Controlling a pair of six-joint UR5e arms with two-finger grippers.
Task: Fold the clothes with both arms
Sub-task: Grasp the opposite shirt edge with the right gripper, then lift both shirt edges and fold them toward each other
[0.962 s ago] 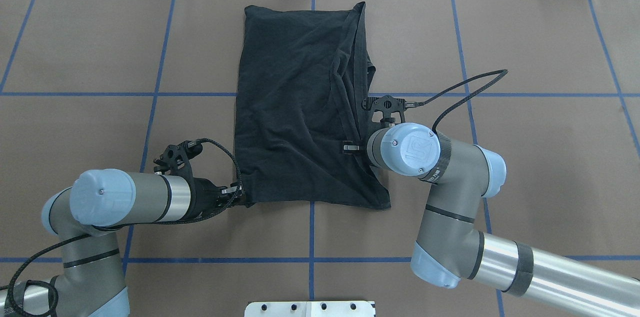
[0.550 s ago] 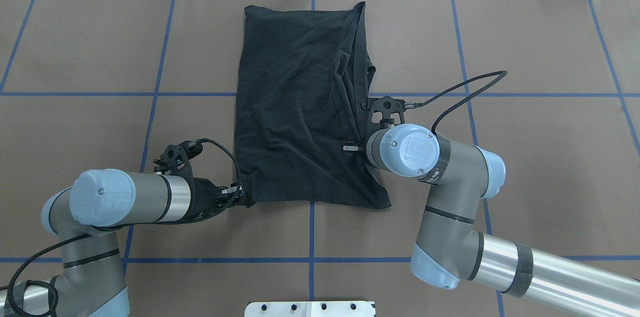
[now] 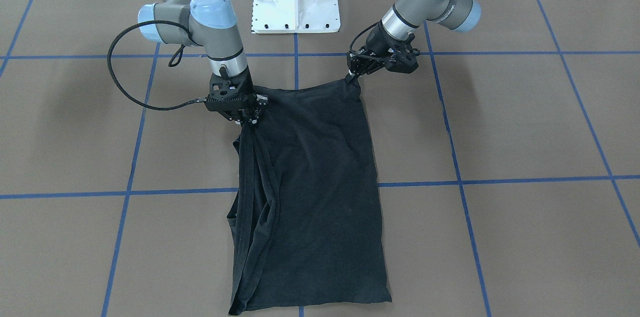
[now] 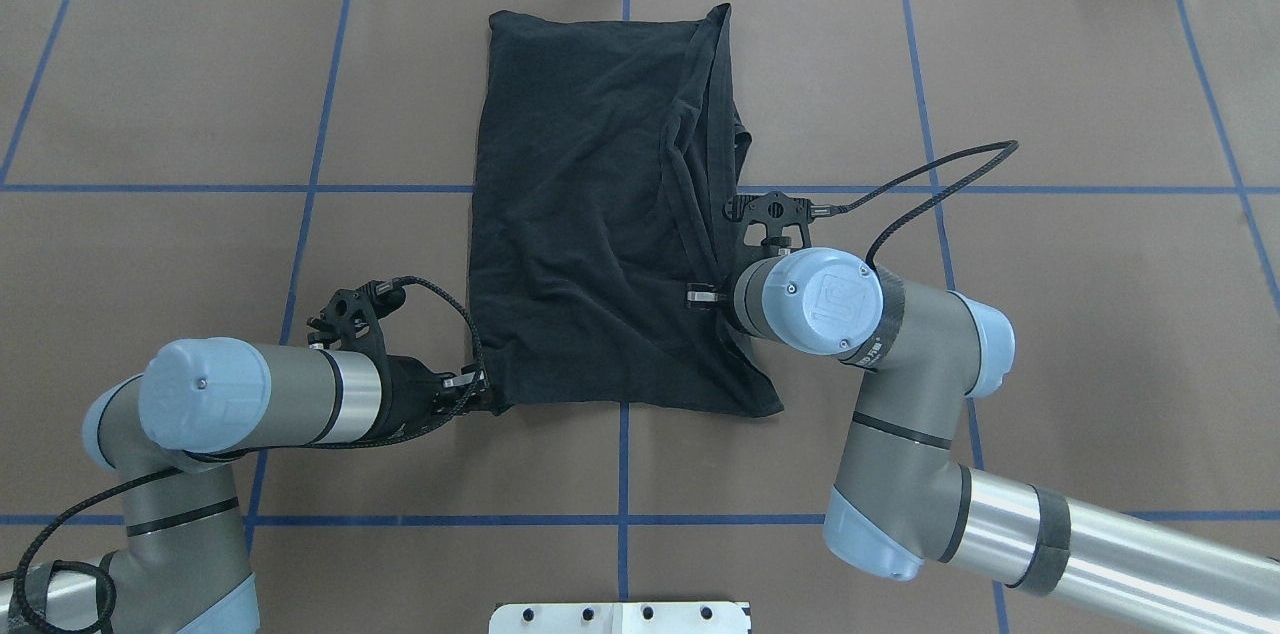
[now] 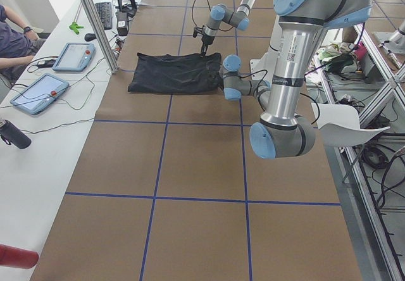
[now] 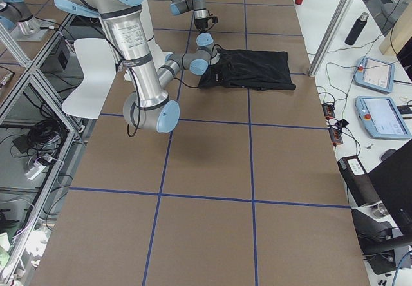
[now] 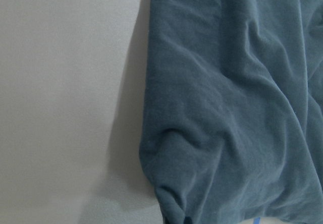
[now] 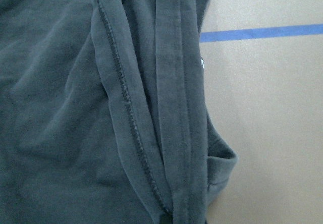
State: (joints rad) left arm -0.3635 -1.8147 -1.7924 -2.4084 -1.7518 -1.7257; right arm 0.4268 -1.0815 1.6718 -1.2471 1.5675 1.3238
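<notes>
- The table (image 4: 150, 64) is covered in matte brown sheeting, ruled into big squares by blue tape lines (image 4: 310, 214).
- Both arms are smooth silver-grey tubes with rounded light blue joint caps. The right arm (image 4: 900, 434) bends steeply down over its gripper. The left arm (image 4: 250, 394) also comes steeply down to its gripper.
- The T-shirt (image 4: 580, 214) is soft, creased black knit, folded into a long rectangle. It lies flat on the table, stretching away from both grippers.
- The right gripper (image 3: 247, 119) is black and closing on a bunch of gathered cloth. From it a raised, pleated ridge runs along the shirt's edge.
- The left gripper (image 3: 352, 77) is pinched narrow on the shirt's near corner, and the cloth wrinkles just ahead of it.
- A stitched hem (image 8: 126, 118), a double-folded band, runs straight out from the right gripper.
</notes>
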